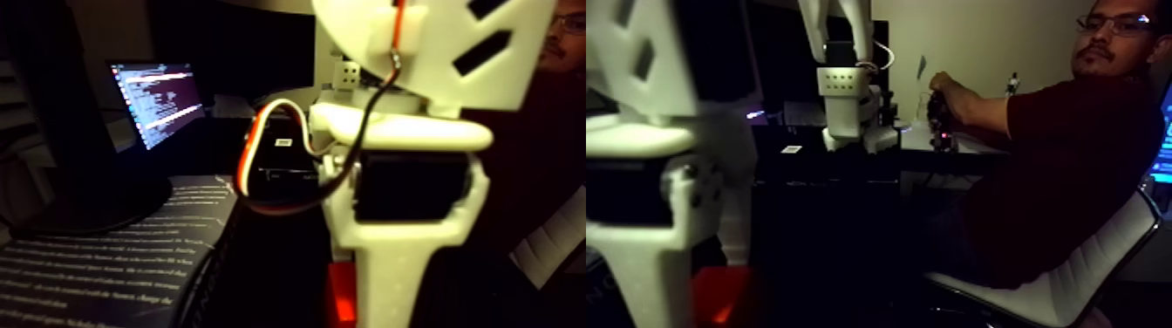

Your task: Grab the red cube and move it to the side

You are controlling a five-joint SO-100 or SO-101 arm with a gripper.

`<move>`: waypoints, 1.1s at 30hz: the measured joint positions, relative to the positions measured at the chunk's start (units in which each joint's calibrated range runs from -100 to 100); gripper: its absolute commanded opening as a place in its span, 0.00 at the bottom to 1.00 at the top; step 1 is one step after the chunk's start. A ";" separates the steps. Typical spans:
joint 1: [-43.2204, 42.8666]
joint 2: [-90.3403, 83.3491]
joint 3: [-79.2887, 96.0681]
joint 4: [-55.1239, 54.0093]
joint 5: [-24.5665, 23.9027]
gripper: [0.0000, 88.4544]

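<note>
The picture holds two side-by-side halves. My white arm fills the near foreground of both, blurred and very close. One white finger [389, 277] of my gripper [371, 305] reaches down to the bottom edge, and its tips are cut off there. The red cube [341, 297] glows at the bottom, partly hidden behind that finger on its left in the left half. In the right half the red cube [725, 295] lies just right of the finger [643, 281]. I cannot tell whether the finger touches the cube or whether the jaws are open.
A dark desk holds a lit laptop screen [157, 100] at left and a printed sheet [96, 262] in front. At right, a person [1059, 166] sits on a white chair [1081, 270], a hand on a small dark device near a second white arm [844, 100].
</note>
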 measured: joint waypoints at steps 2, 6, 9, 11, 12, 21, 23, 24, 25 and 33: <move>-0.39 0.00 0.00 0.00 0.00 0.28; -0.54 0.00 0.00 0.00 0.00 0.28; -0.54 0.00 0.00 0.00 0.00 0.28; -0.54 0.00 0.00 0.00 0.00 0.24; -0.54 0.00 0.00 0.00 0.00 0.21; -0.54 0.00 0.00 0.08 0.00 0.01; -0.54 0.00 0.00 0.82 0.00 0.01; -0.54 0.00 0.00 1.14 0.00 0.01; -0.54 0.00 0.00 1.22 0.00 0.01; -0.62 0.00 -1.00 4.81 0.00 0.02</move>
